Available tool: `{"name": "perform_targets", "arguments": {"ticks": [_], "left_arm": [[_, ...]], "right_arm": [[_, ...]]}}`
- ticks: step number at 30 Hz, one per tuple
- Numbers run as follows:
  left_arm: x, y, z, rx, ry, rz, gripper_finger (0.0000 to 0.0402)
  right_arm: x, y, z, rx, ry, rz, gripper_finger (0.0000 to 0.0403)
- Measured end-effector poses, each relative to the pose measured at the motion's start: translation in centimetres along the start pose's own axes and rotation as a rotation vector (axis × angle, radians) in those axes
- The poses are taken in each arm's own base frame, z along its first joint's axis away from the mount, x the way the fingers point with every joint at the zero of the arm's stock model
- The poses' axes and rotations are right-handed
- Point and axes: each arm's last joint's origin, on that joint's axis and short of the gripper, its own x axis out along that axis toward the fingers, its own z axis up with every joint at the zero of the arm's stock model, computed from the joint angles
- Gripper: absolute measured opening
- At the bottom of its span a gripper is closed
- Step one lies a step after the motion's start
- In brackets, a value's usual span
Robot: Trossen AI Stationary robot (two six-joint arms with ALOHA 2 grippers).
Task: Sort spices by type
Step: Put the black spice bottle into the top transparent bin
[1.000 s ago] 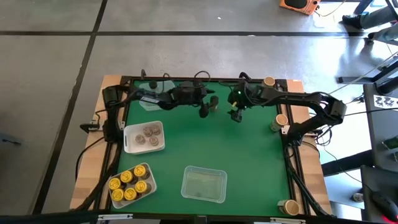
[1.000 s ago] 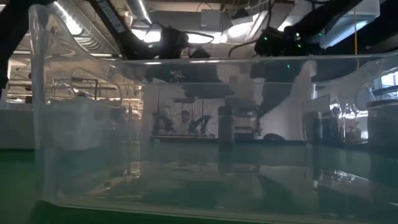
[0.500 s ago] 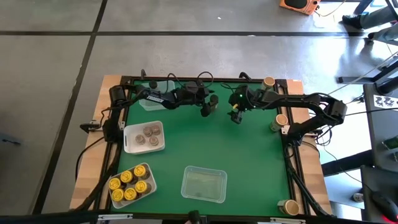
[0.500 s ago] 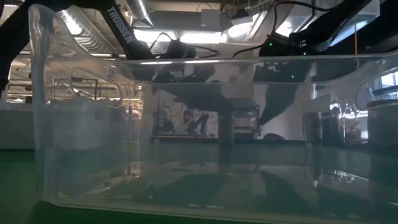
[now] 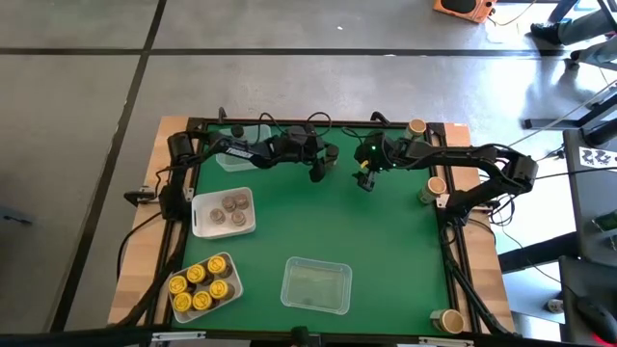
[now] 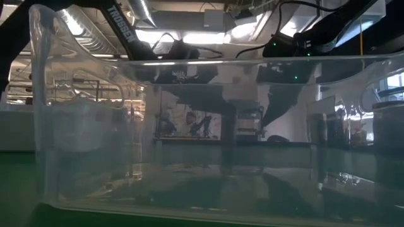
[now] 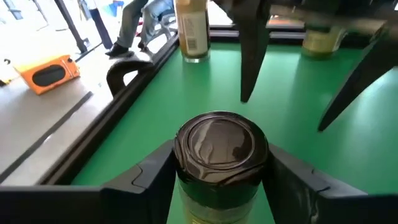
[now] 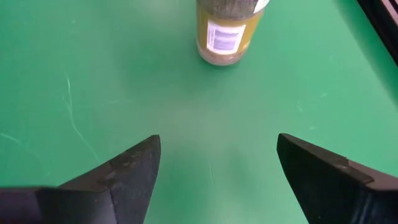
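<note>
- Left gripper (image 7: 221, 180): at the table's far edge in the high view, fingers (image 7: 152, 171) pressed against both sides of a dark-lidded spice jar (image 7: 221, 152) standing upright on the green mat (image 5: 386, 241). We judge it grasped.
- Right gripper (image 8: 214, 168): just beside it on the far side, jaws spread wide, nothing between them; one jar (image 8: 227, 31) stands ahead of it.
- Step in hand, as we judge it: lifting the dark-lidded jar. We would keep it upright, raise it straight and clear the right gripper before swinging toward a tray.
- White tray (image 5: 201, 227): four brownish-grey-lidded jars.
- Second tray (image 5: 231, 260), near-left corner: six yellow-lidded jars (image 5: 191, 287).
- Clear tray (image 5: 315, 285), near middle: no jars.
- Loose tan-lidded jars along the right side: three (image 5: 436, 187); the count of any others is uncertain.
</note>
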Motion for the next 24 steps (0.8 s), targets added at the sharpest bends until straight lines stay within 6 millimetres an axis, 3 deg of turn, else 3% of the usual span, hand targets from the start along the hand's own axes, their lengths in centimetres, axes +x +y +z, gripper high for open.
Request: {"name": "perform_targets", "arguments": {"ticks": [5,14,24], "left_arm": [[-1.8,0.2,2.5,0.012,-0.018,0.016,0.0195],[-7.9,1.1,7.2,0.061,0.046,0.213,0.0195],[-15.1,2.3,4.3,-0.014,0.107,0.525,0.0196]], "right_arm": [[0.0,0.0,-0.2,0.009,0.016,0.003,0.0321],[0.0,0.0,0.0,0.014,-0.001,0.0,0.0321],[0.0,-0.1,0.3,0.001,-0.031,-0.013,0.0321]]}}
